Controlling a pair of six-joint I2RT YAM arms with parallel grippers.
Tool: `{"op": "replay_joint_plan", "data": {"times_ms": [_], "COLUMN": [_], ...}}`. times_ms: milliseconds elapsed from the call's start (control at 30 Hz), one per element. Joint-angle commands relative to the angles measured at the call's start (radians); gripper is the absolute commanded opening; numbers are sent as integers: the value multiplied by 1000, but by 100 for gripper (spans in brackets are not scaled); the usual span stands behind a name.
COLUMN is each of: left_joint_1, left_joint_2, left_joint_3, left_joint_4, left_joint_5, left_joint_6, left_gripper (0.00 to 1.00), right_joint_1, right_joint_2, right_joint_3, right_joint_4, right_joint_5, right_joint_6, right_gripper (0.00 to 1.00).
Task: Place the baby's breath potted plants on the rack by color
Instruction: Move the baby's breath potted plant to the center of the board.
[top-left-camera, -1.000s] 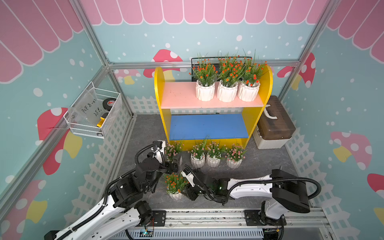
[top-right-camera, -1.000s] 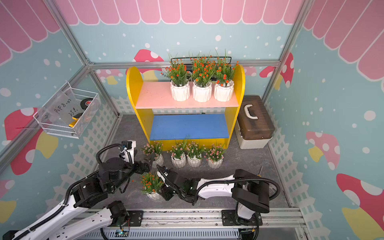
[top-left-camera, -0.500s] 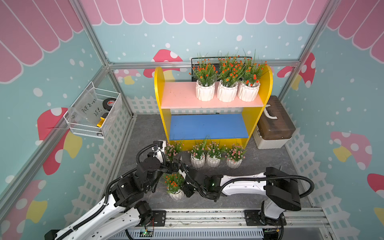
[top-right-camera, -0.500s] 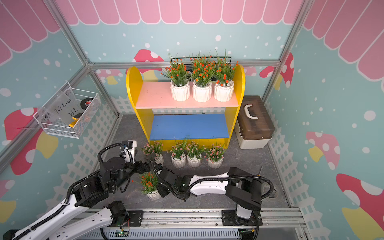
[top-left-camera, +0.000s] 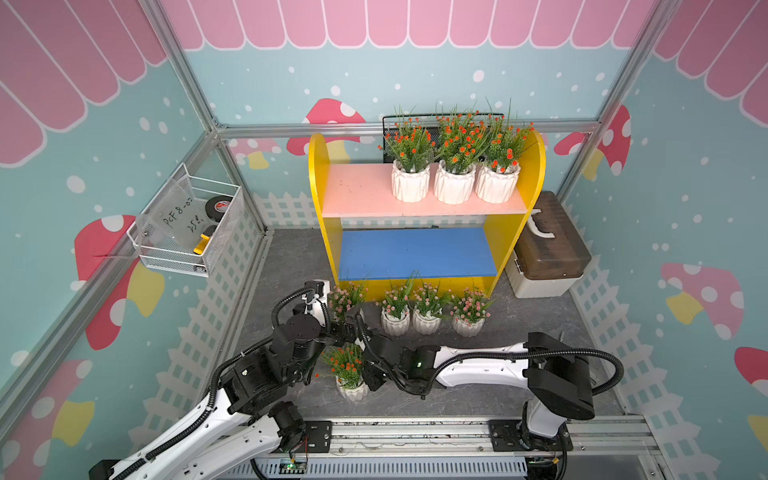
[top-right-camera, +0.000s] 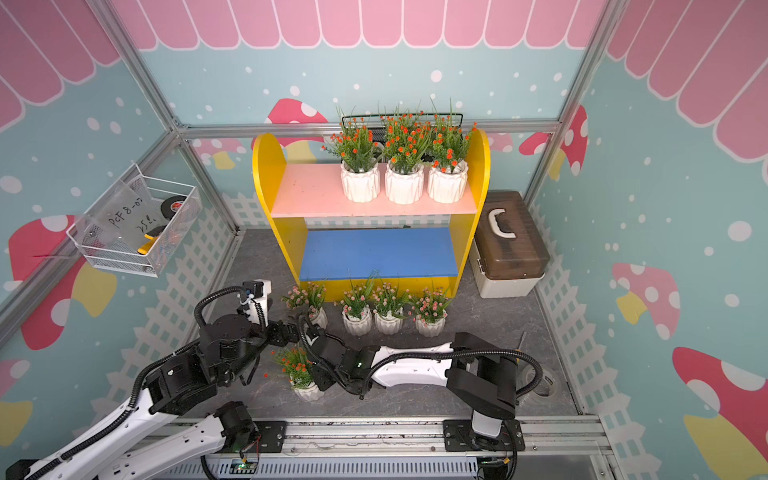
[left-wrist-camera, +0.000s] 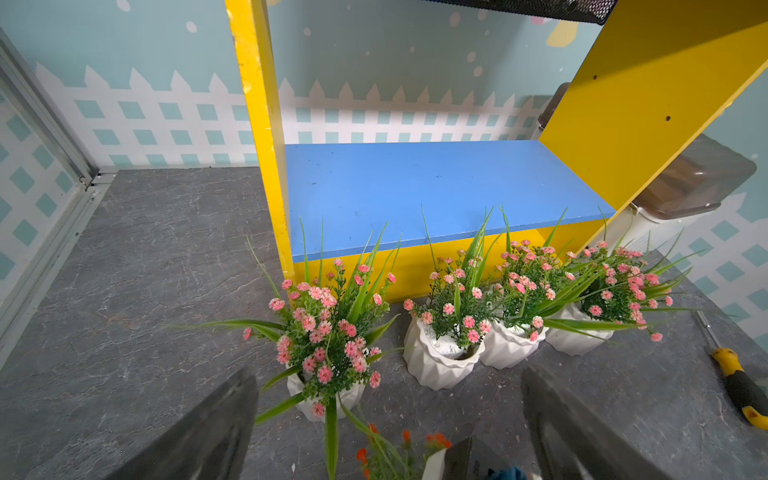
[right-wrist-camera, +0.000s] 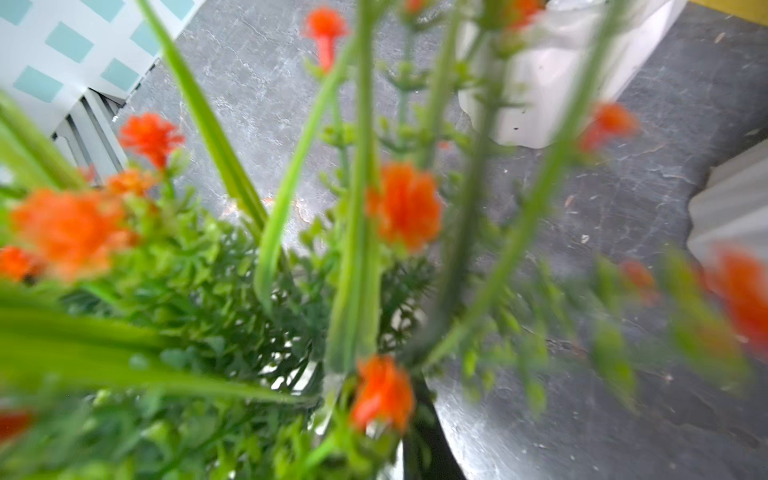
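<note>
The rack (top-left-camera: 361, 195) stands at the back, with three orange-red baby's breath potted plants (top-left-camera: 455, 166) on its pink upper board; the blue lower board (left-wrist-camera: 415, 187) is bare. Several pink-flowered plants (top-left-camera: 426, 309) stand in a row on the floor before it. One orange-red plant (top-left-camera: 347, 370) (top-right-camera: 297, 368) sits near the front. My right gripper (top-left-camera: 368, 376) is shut on its pot rim, and sprigs (right-wrist-camera: 361, 249) fill the right wrist view, with one dark finger (right-wrist-camera: 432, 432) showing. My left gripper (left-wrist-camera: 384, 436) stands open in front of the leftmost pink plant (left-wrist-camera: 328, 345).
A brown-lidded box (top-left-camera: 548, 249) sits right of the rack, a black wire basket (top-left-camera: 388, 120) behind it. A white wire basket (top-left-camera: 187, 232) hangs on the left wall. A yellow-handled screwdriver (left-wrist-camera: 739, 386) lies on the floor to the right of the pink row.
My right gripper shifted a little at the front orange-red plant and its jaws drew together around the pot rim. The left arm and the plants stayed put.
</note>
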Motion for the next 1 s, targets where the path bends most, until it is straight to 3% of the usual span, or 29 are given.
{"op": "replay_joint_plan", "data": {"times_ms": [0, 367, 567, 767, 967], "left_joint_1": [-6, -6, -5, -6, -6], "left_joint_2": [-4, 5, 16, 24, 25], "left_joint_3": [-9, -14, -12, -12, -12], "left_joint_4": [-3, 10, 13, 19, 23], "left_joint_5": [13, 11, 12, 16, 19], "left_joint_6": [-14, -16, -16, -15, -14], "left_gripper": [97, 97, 97, 97, 97], "right_joint_1": [-23, -82, -99, -100, -99], "right_joint_2": [-16, -107, -177, -238, -259], "right_joint_3": [-3, -51, -76, -81, -112], "right_joint_4": [-181, -303, -315, -340, -322], "right_joint_5": [64, 98, 96, 96, 70], "right_joint_6": [-101, -184, -195, -152, -65], "right_gripper": [13, 11, 22, 30, 28]}}
